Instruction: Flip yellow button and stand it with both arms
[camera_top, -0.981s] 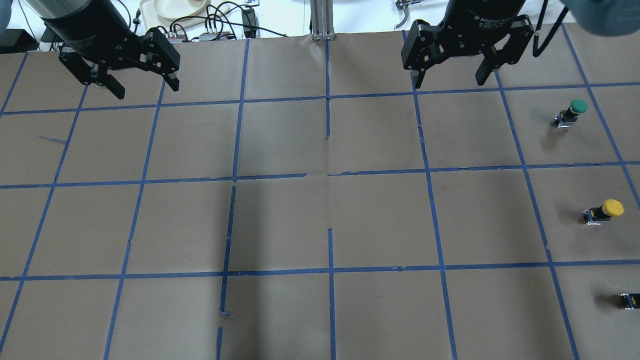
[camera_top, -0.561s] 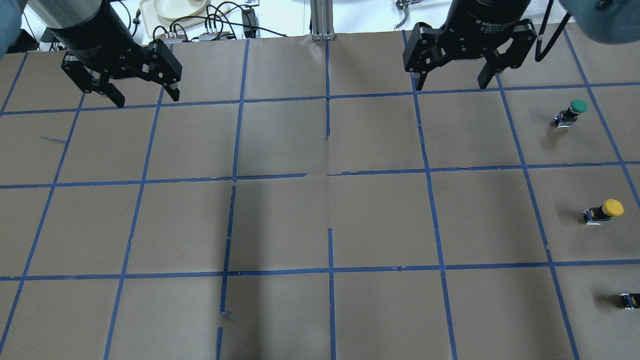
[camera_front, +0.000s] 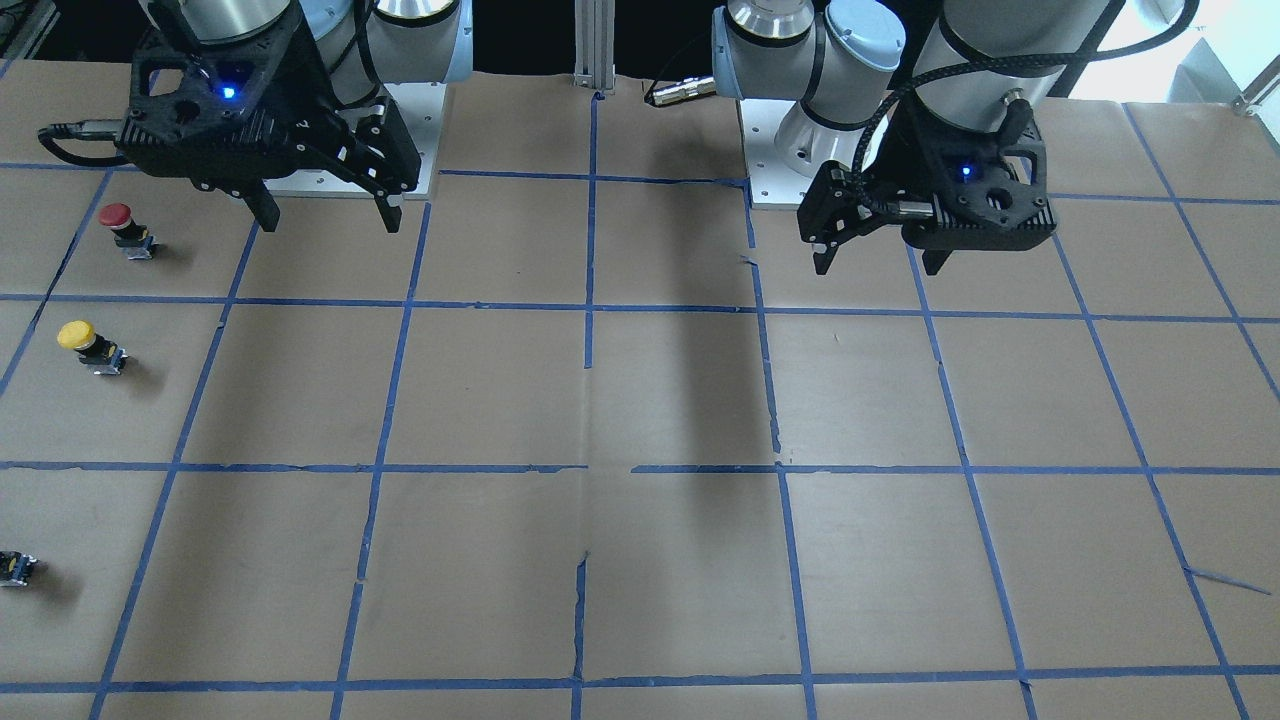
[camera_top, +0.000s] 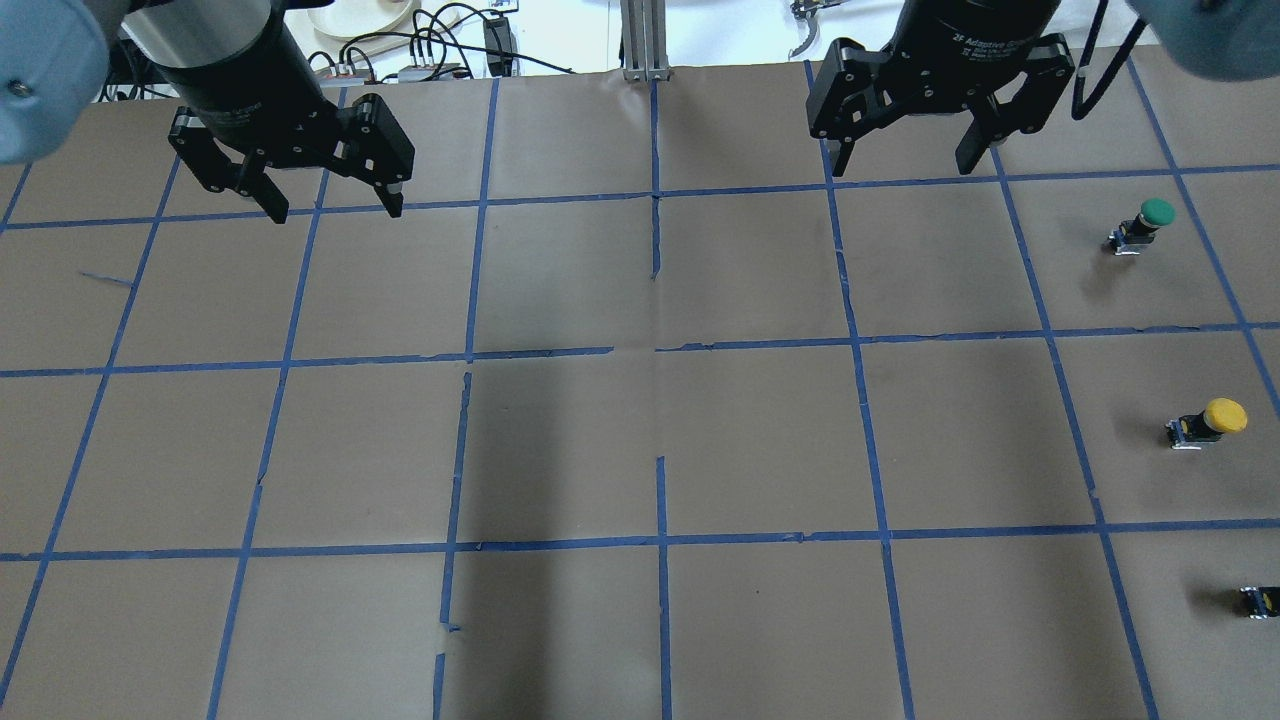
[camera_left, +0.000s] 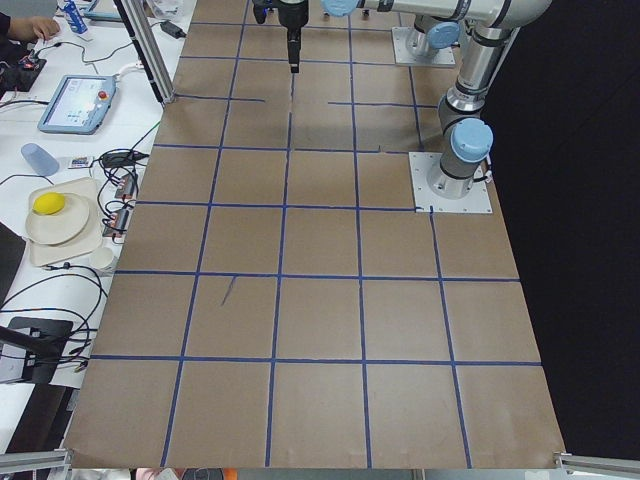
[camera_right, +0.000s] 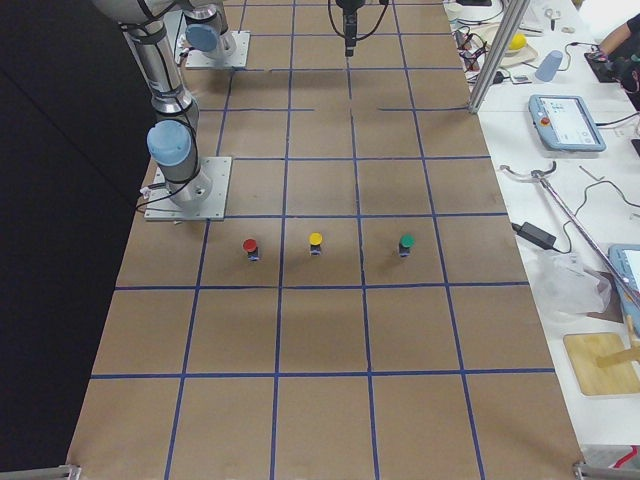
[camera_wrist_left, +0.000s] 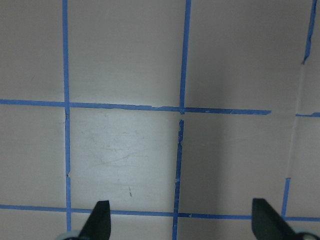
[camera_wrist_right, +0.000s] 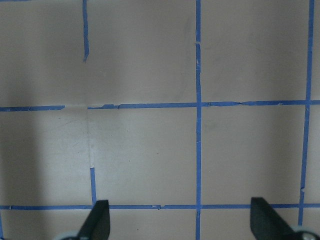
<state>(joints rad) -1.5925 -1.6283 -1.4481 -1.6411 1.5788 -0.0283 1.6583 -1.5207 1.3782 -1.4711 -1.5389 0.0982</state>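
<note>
The yellow button (camera_top: 1210, 422) stands on the brown paper at the table's right side, cap up; it also shows in the front view (camera_front: 85, 343) and the right view (camera_right: 315, 243). My right gripper (camera_top: 903, 168) is open and empty, hovering far behind and left of the button; it shows in the front view (camera_front: 330, 224) and its wrist view (camera_wrist_right: 181, 217). My left gripper (camera_top: 335, 210) is open and empty over the far left of the table, also in the front view (camera_front: 878, 268) and its wrist view (camera_wrist_left: 183, 220). Both wrist views show only bare paper.
A green button (camera_top: 1145, 222) stands beyond the yellow one and a red button (camera_front: 125, 228) nearer the robot, all in one row. Blue tape lines grid the paper. A plate (camera_top: 360, 15), cables and a metal post (camera_top: 645, 40) sit past the far edge.
My left gripper has moved right, toward the table's middle, and a little closer to me. My right gripper has hardly shifted. The buttons have not moved.
</note>
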